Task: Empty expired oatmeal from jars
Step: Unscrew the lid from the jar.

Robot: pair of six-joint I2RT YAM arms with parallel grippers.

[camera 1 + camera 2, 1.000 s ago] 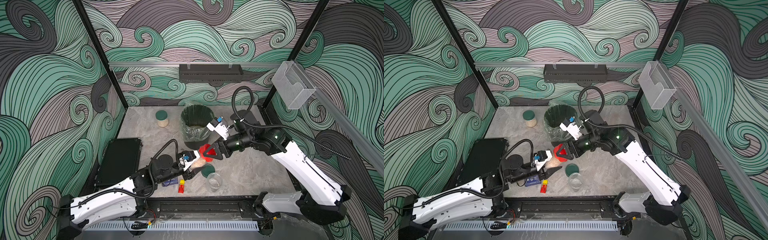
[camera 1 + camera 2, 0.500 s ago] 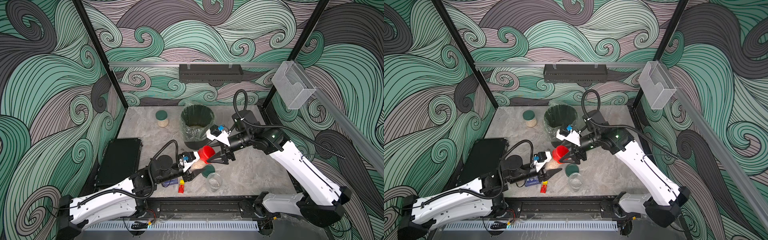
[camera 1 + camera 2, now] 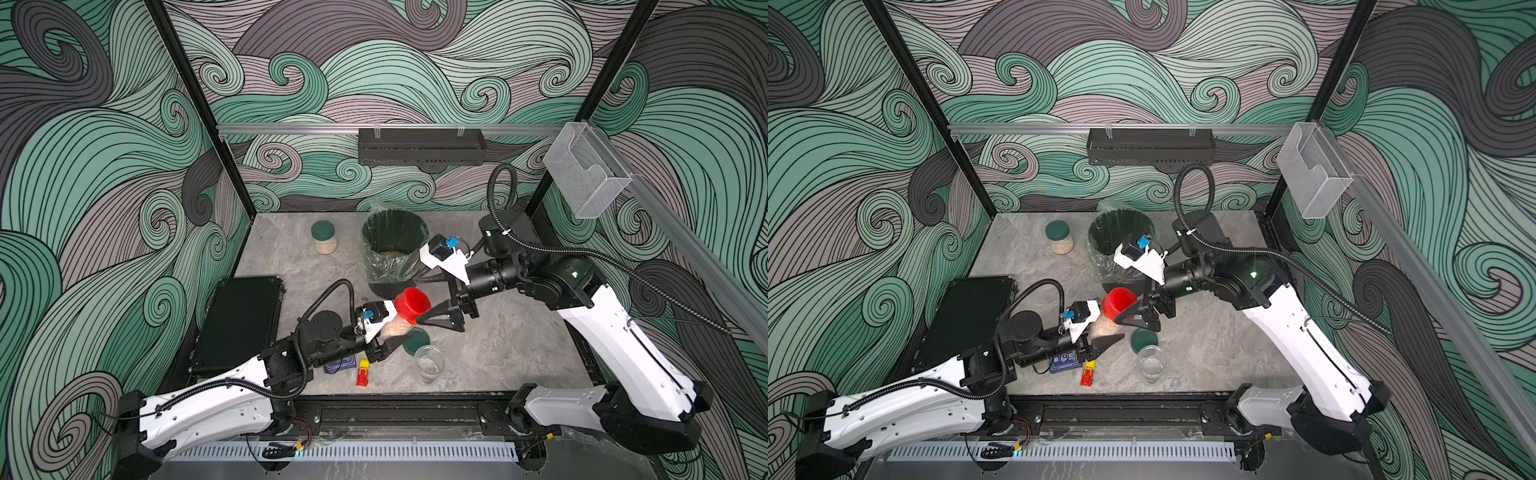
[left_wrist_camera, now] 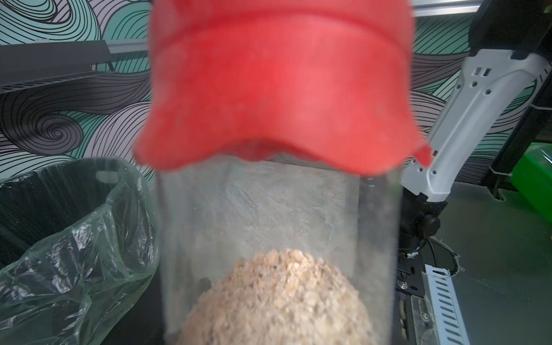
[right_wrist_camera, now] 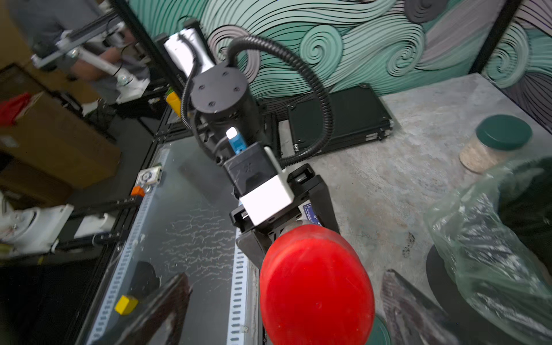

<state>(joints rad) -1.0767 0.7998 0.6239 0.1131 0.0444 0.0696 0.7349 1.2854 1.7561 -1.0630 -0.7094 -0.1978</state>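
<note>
1. The left gripper is pressed onto the red-lidded jar, pinching its clear body. The jar is tilted, with its lid end raised and pointing away from the left wrist.
2. The oatmeal is heaped in the end of that jar nearest the left gripper. The stretch up to the red lid is bare glass.
3. The right gripper is spread wide, with one finger on each side of the red lid. The right wrist view shows a clear gap on one side and a narrower one on the other.
4. The black bin, lined with clear plastic, stands on the worktop just beside the right gripper. A little pale oatmeal lies at its bottom.
5. A loose green lid lies flat just under the right gripper's lower finger. A lidless jar stands upright beside it, near the left gripper's tip.
6. A green-lidded jar holding oatmeal stands well apart from both grippers, on the far side of the bin from the right gripper.
</note>
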